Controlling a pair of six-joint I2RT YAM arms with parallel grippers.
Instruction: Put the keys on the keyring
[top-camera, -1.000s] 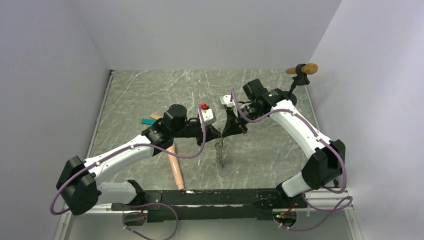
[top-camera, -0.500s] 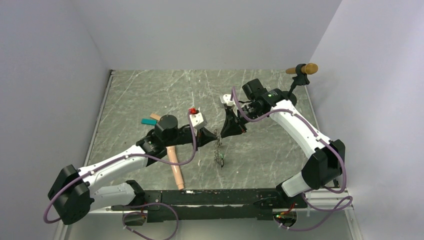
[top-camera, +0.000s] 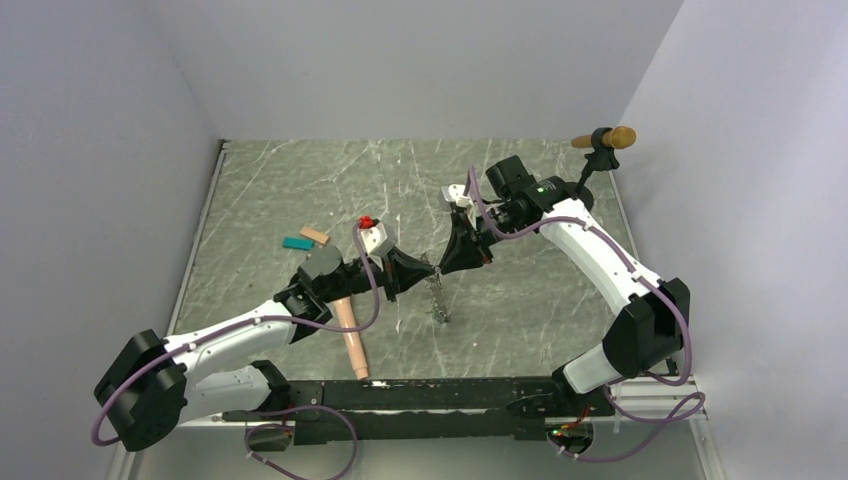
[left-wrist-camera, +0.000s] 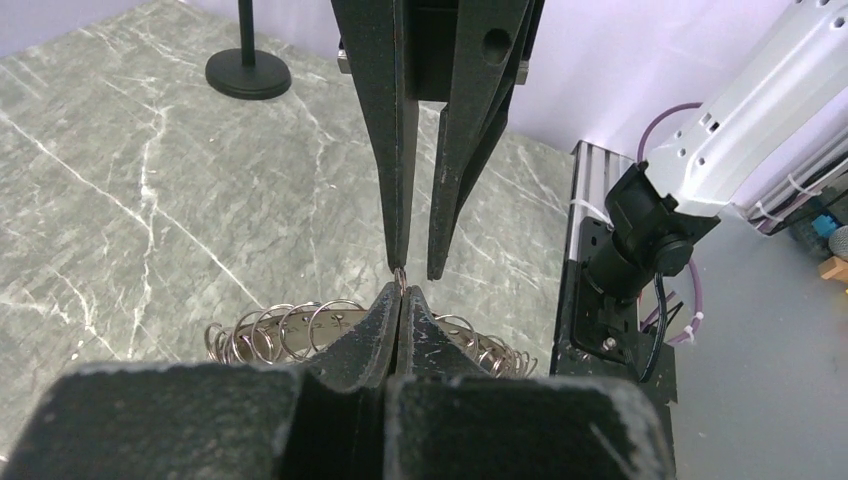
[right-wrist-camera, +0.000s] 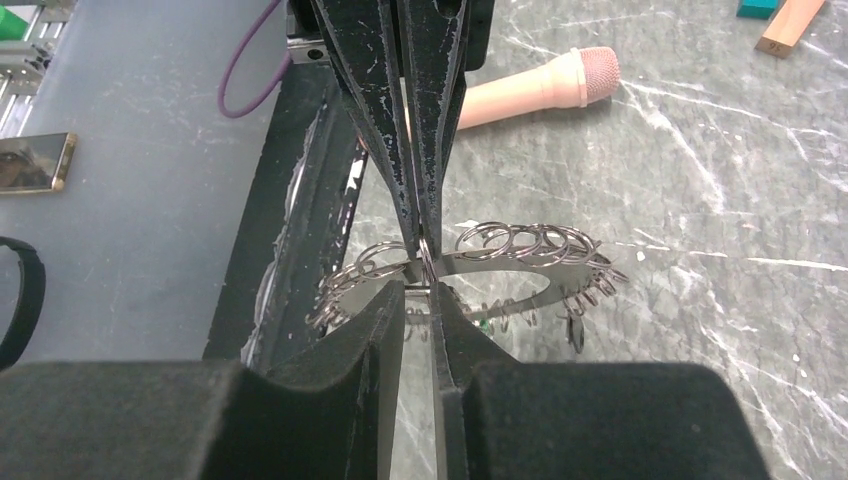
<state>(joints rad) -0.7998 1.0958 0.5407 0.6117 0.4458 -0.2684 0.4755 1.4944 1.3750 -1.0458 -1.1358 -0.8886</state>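
Observation:
The keyring (top-camera: 437, 297) is a dark flat metal loop strung with several small wire rings, hanging above the table between both grippers. My left gripper (top-camera: 427, 272) is shut, pinching one small ring at its fingertips (left-wrist-camera: 400, 288). My right gripper (top-camera: 446, 268) faces it tip to tip, its jaws slightly open at the small ring. The loop shows behind the left fingers in the left wrist view (left-wrist-camera: 290, 335) and spreads right in the right wrist view (right-wrist-camera: 520, 285). A small dark tag (right-wrist-camera: 575, 332) hangs from it. I see no coloured key heads clearly.
A peach cylinder (top-camera: 350, 335) lies on the table under the left arm, also in the right wrist view (right-wrist-camera: 540, 85). Teal (top-camera: 296, 243) and tan (top-camera: 315, 236) blocks lie further left. A black stand (top-camera: 597, 150) with a tan top stands at the back right.
My left arm has swung left and back towards its base, its wrist dropping lower, while its fingertips stay at the keyring. The right arm has barely moved. The hanging loop has shifted slightly.

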